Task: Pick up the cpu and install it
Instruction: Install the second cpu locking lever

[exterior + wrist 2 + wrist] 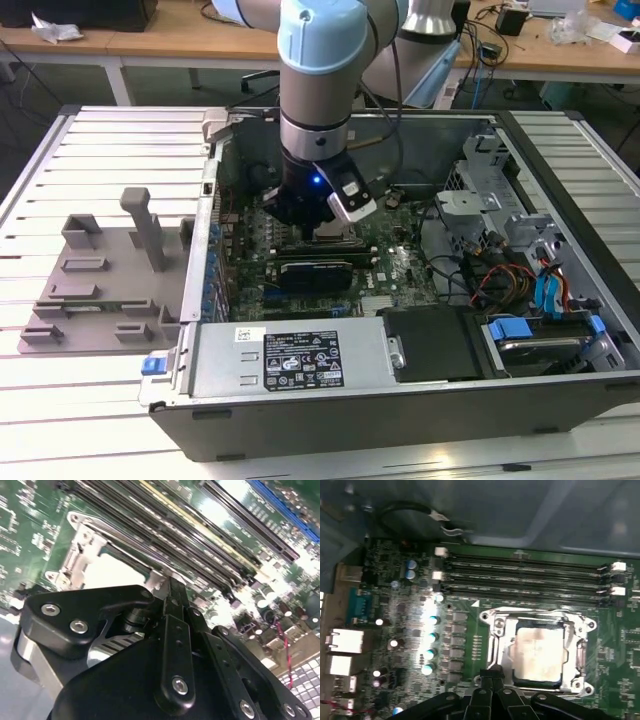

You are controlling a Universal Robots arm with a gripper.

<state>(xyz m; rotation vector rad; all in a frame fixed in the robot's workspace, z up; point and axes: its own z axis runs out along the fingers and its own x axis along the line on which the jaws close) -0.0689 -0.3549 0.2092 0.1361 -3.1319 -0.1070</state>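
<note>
Arm: the robot arm reaches down into the open computer case [560,400], its wrist low over the motherboard [400,262] in the exterior view.

Gripper: the gripper [492,676] hangs just above the edge of the socket frame [497,630]. In the first wrist view its black fingers [488,690] come together to a thin tip with no gap between them — closed, and nothing visible between the tips. In the second wrist view the black linkage sits in front of the same metal frame.

Cpu: the cpu [539,650] lies flat inside the socket frame on the motherboard, its pale silver-grey top facing up. It sits square to the frame, just beside the gripper tip; whether the tip touches it I cannot tell. In the second wrist view it shows as a bright patch within the frame.

Memory slots: 4 long dark slots [525,575] run parallel along one side of the socket frame.

Fixture tray: a grey plastic fixture tray [105,275] rests on the slatted table [120,140] at the exterior view's left — outside the case, well apart from the gripper.
</note>
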